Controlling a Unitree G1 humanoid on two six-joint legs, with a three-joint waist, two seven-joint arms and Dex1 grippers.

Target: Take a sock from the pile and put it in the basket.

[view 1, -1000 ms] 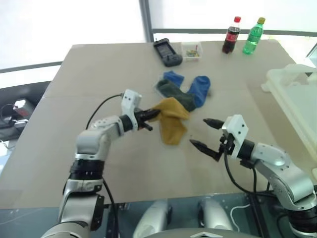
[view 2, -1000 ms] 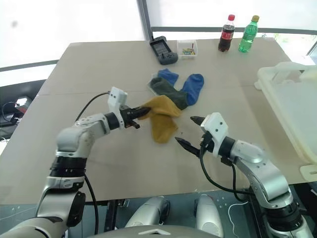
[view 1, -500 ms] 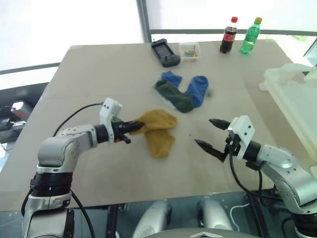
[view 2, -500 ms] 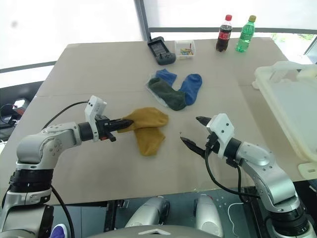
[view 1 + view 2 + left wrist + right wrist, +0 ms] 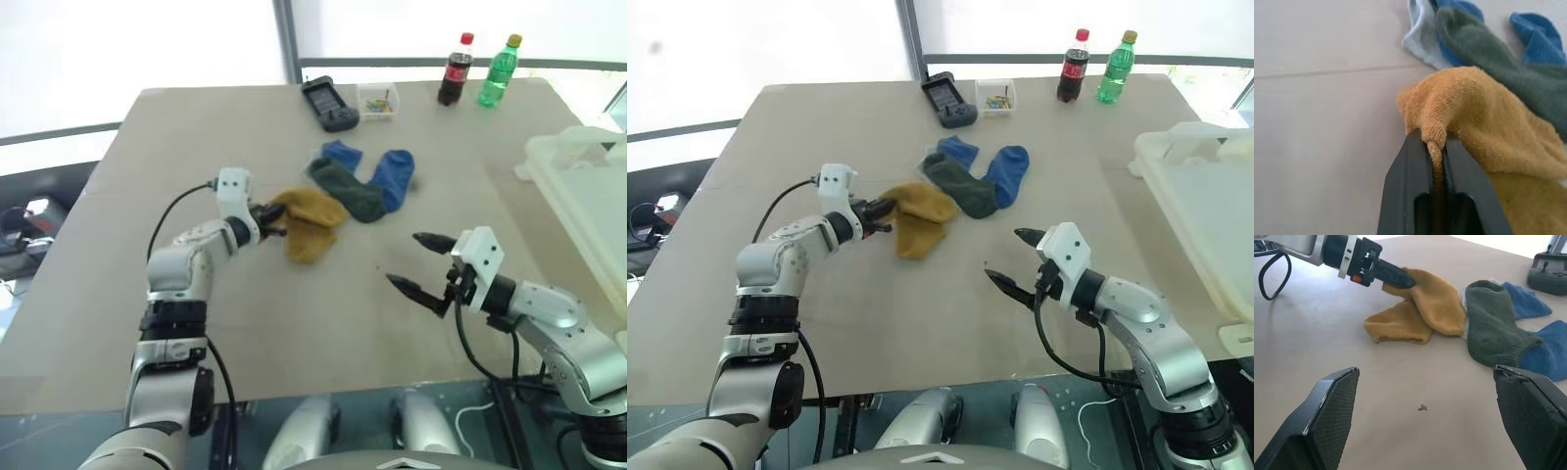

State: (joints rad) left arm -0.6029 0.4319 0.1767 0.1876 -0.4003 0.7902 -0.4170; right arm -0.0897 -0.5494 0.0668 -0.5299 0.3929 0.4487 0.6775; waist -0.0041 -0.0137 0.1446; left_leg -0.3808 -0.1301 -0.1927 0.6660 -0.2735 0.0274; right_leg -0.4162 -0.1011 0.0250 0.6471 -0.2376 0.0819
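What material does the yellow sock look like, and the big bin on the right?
Yellow sock: soft knitted fabric, probably cotton blend; looped, fuzzy texture shows where the left gripper pinches it. Basket: seemingly translucent whitish plastic, smooth, moulded rim.

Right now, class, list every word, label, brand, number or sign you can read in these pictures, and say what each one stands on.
No text can be read as it stands.
Dark cola bottle: red label, lettering too small to read.
Green bottle: label too small to read.
Dark handheld device: no readable marking.
Small clear box: no readable marking.
Mustard sock, the other socks and the basket: no print.
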